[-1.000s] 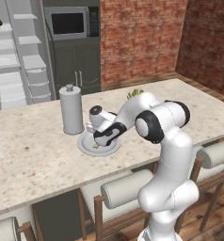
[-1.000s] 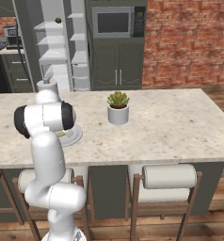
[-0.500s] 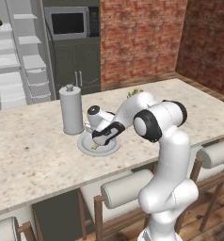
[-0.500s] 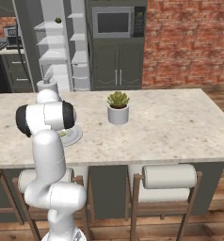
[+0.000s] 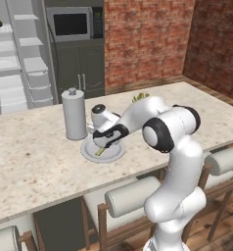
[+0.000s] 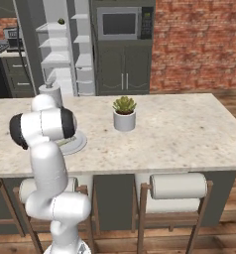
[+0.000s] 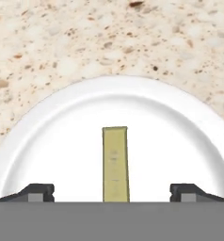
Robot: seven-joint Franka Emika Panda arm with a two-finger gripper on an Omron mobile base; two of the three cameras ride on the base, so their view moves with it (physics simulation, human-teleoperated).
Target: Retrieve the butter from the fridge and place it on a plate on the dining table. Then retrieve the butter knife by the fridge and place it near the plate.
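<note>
The tool (image 7: 112, 192) stands wide open just above the plate (image 7: 62, 136) on the counter (image 5: 35, 166), its two tips apart from the butter (image 7: 116, 164), which lies free on the plate between them.

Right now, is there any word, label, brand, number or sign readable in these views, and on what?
None can be read.
The butter on the plate: faint marks, too blurred to read.
The microwave, grey canister and plant pot: no legible text.
</note>
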